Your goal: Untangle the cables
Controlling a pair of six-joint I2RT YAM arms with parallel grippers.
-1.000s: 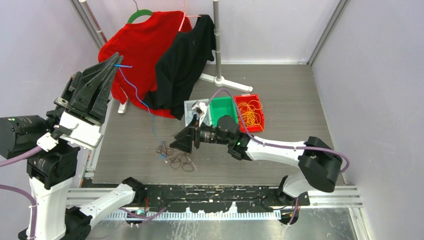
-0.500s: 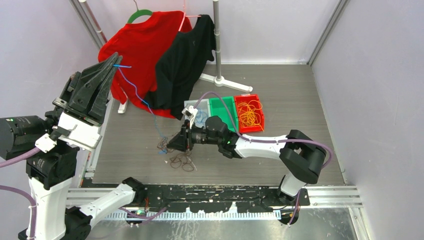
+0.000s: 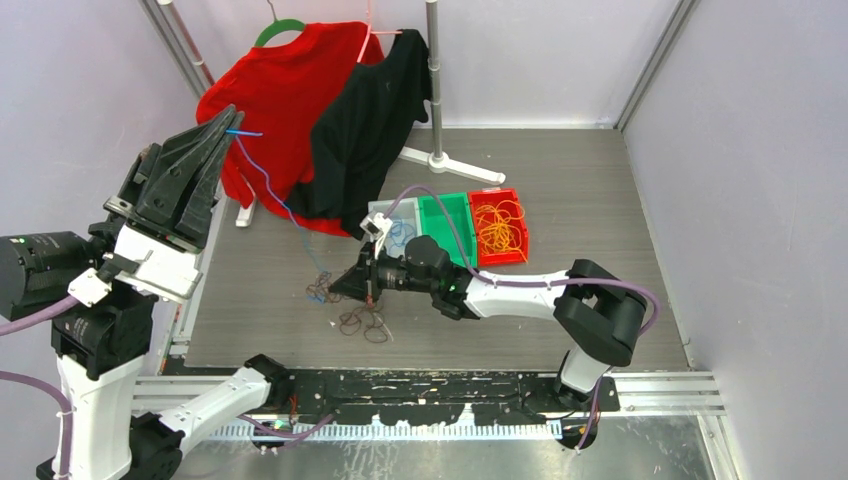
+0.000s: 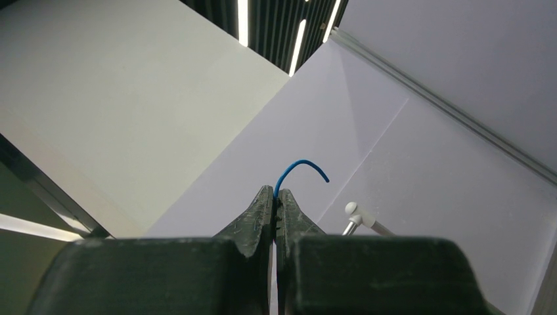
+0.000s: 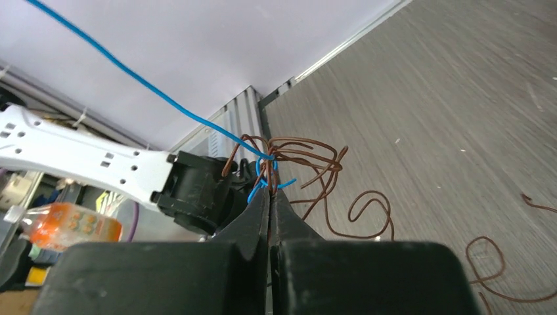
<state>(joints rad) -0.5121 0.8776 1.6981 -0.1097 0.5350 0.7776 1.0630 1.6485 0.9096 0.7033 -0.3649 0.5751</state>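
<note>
Both grippers clamp the tangle.
Left gripper [image 4: 274, 194] pinches the blue cable [image 4: 301, 162] aloft; right gripper [image 5: 269, 191] pinches the blue-and-brown knot [image 5: 269, 157].

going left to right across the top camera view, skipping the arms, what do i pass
red shirt → black shirt → green bin → red bin, with yellow-orange cables in it

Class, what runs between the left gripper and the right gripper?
The blue cable stretches from the left gripper to the right gripper, shown in the top view.
</note>
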